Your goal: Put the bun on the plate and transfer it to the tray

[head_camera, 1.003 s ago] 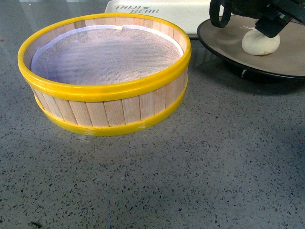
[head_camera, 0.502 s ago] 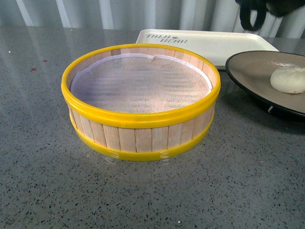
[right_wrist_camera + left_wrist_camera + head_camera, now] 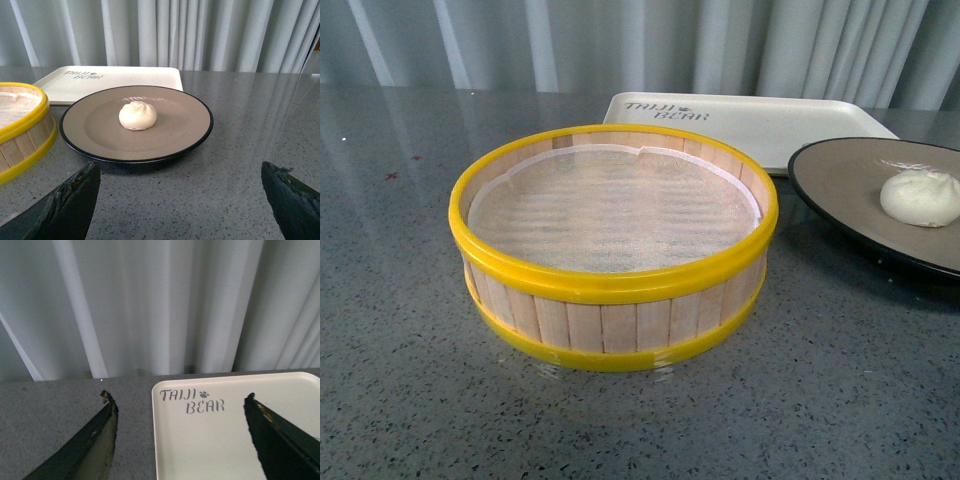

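The cream-white bun point(image 3: 920, 196) lies on the grey-brown plate point(image 3: 840, 180) with a black rim at the right of the front view. In the right wrist view the bun point(image 3: 137, 115) sits near the middle of the plate point(image 3: 180, 125). The cream tray point(image 3: 760, 115) lettered "BEAR" lies behind the plate and is empty. My right gripper point(image 3: 180, 170) is open and empty, pulled back from the plate's near edge. My left gripper point(image 3: 180, 400) is open and empty over the near part of the tray point(image 3: 225, 440). Neither arm shows in the front view.
A yellow-rimmed wooden steamer basket point(image 3: 613, 250) with a white cloth liner stands mid-table, left of the plate; its edge shows in the right wrist view point(image 3: 20, 130). A pale pleated curtain point(image 3: 650, 45) hangs behind the grey speckled table point(image 3: 800, 400).
The right gripper, which was down at the bun on the plate, has lifted away and left the front view. The bun stays on the plate. The front view has tilted upward.
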Controlling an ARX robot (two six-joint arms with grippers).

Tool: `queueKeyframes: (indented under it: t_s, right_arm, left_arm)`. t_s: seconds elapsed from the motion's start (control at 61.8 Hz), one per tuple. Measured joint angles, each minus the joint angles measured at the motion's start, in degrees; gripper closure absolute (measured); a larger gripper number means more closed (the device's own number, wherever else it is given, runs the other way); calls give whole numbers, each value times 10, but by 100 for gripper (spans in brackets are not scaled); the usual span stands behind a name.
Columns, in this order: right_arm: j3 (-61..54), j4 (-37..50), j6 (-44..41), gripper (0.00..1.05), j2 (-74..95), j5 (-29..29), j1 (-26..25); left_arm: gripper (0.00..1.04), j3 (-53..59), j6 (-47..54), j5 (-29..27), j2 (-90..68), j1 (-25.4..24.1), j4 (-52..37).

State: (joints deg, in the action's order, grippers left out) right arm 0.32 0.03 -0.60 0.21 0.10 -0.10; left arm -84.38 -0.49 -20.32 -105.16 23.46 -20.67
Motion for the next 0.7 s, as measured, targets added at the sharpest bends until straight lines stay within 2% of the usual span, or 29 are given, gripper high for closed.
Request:
queueKeyframes:
  t_s: [0.049,0.129,0.275,0.388,0.696]
  right_arm:
    - [0,0,0,9,0,0,0]
    - [0,0,0,9,0,-1,0]
    - [0,0,0,9,0,-2,0]
    - [0,0,0,9,0,-2,0]
    - [0,0,0,9,0,-2,0]
  left_arm:
    - [42,110,2,12,60,-9,-70]
    - [56,223,2,25,131,-38,-128]
    - [81,383,2,44,215,-92,-191]
    - [101,488,0,81,262,-106,-224]
    - [101,654,2,125,384,-157,-264]
